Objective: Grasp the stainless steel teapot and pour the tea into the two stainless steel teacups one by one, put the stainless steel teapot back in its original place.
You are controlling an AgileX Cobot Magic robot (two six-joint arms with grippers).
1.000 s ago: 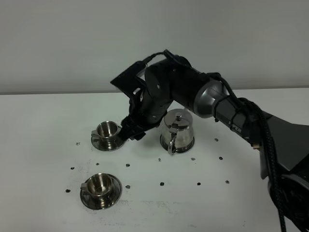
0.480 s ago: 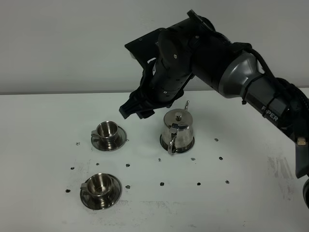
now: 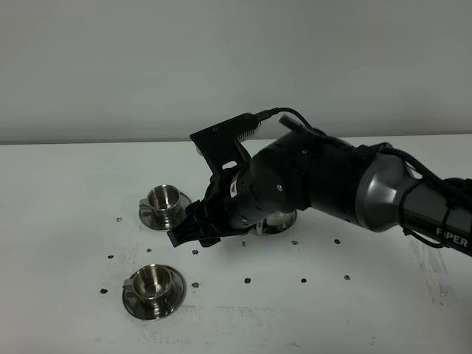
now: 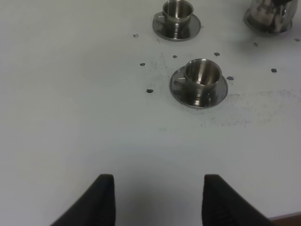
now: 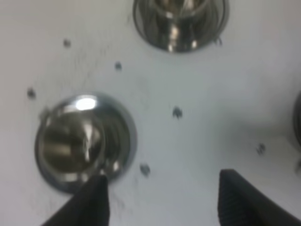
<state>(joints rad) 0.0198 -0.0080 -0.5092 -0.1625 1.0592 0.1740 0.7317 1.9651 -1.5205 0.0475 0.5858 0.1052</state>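
The two stainless steel teacups stand on their saucers at the left: the far one (image 3: 164,198) and the near one (image 3: 153,281). My right arm hides most of the stainless steel teapot; only its shiny base (image 3: 286,220) shows. My right gripper (image 3: 184,237) hangs open and empty, low over the table between the two cups. The right wrist view shows its fingers (image 5: 91,202) apart, with one cup (image 5: 80,136) just beyond them and the other (image 5: 181,19) farther on. My left gripper (image 4: 157,197) is open and empty, back from the near cup (image 4: 202,74), the far cup (image 4: 178,10) and the teapot (image 4: 273,14).
Small dark specks (image 3: 247,280) are scattered over the white table (image 3: 66,221) around the cups and teapot. The right arm's bulky black body (image 3: 310,184) spans the table's middle. A pale wall (image 3: 110,66) stands behind.
My right arm first rose from beside the far cup to above the teapot, then swung down and forward. Its open gripper now sits low between the cups, and the arm covers the teapot.
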